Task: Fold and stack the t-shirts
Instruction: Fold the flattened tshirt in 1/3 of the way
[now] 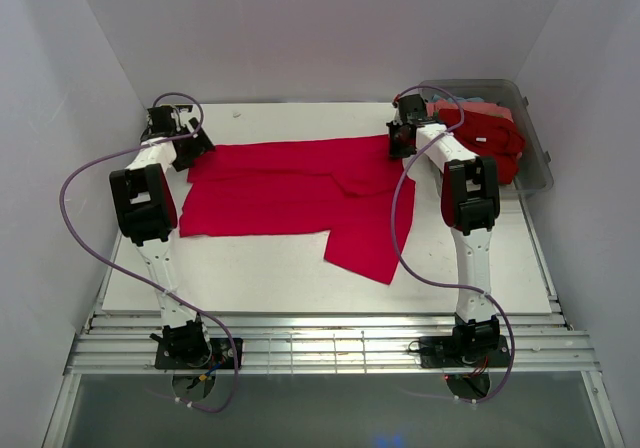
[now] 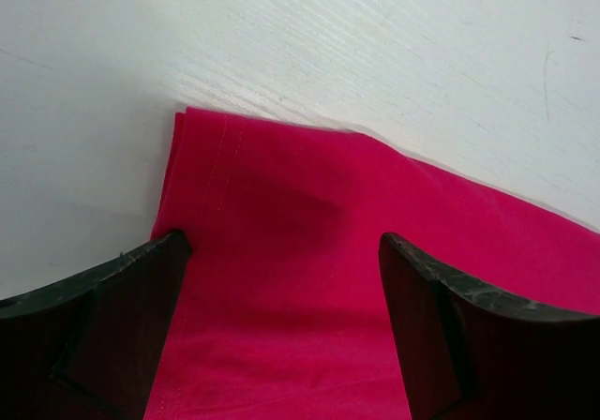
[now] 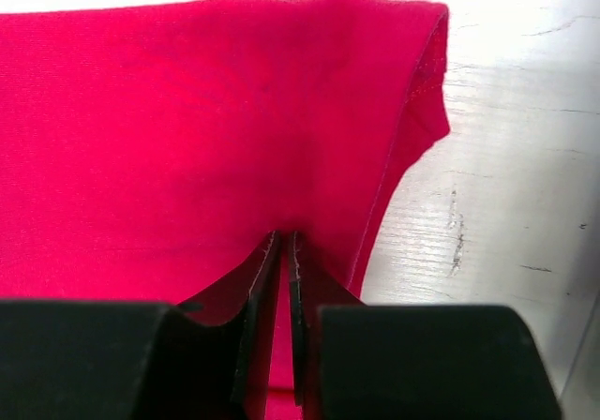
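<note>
A red t-shirt (image 1: 290, 198) lies spread on the white table (image 1: 250, 278), one flap hanging toward the front right. My left gripper (image 1: 190, 146) is open at the shirt's far left corner; in the left wrist view its jaws straddle the red cloth (image 2: 281, 279) near the hemmed corner. My right gripper (image 1: 402, 146) is shut on the shirt's far right edge; in the right wrist view the fingertips (image 3: 272, 251) pinch a thin fold of the cloth (image 3: 187, 129).
A clear plastic bin (image 1: 535, 138) at the back right holds more red shirts (image 1: 490, 138). White walls enclose the table on three sides. Purple cables loop from both arms.
</note>
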Motion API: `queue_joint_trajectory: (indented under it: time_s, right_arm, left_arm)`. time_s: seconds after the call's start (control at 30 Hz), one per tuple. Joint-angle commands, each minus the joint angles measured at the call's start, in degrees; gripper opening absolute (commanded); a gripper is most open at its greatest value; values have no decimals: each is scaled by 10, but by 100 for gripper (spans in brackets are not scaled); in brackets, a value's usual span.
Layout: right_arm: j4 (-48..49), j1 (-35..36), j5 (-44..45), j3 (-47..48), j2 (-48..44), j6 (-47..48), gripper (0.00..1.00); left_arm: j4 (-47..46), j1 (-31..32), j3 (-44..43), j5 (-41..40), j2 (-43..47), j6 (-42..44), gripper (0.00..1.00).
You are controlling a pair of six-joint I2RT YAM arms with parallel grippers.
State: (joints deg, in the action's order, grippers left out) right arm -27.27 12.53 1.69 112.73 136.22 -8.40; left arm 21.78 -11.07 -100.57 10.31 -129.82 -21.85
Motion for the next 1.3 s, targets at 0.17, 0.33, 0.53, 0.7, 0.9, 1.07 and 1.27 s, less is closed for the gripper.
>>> queue_joint_trajectory:
  time_s: [0.17,0.33,0.53,0.7,0.9,1.07,1.27]
  right_arm:
    - [7,-23,-36,-40,-27,57,21]
    - [129,-22,-57,-138,-184,81,28]
    - [112,-4,-39,-291,-364,58,37]
    - [78,69,0,-445,-481,18,42]
    - [23,199,80,-554,-585,-51,43]
    - [13,245,99,-605,-655,-111,44]
    - [6,253,103,-673,-712,-143,44]
  left_arm:
    - [20,10,27,-34,95,9,96]
    - [-4,19,79,-75,241,8,98]
    - [35,23,259,-127,463,-28,98]
    - [99,30,424,-155,534,-30,98]
    - [155,30,477,-172,513,-17,98]
    - [157,29,478,-196,522,-7,98]
    - [143,30,480,-209,523,-8,98]
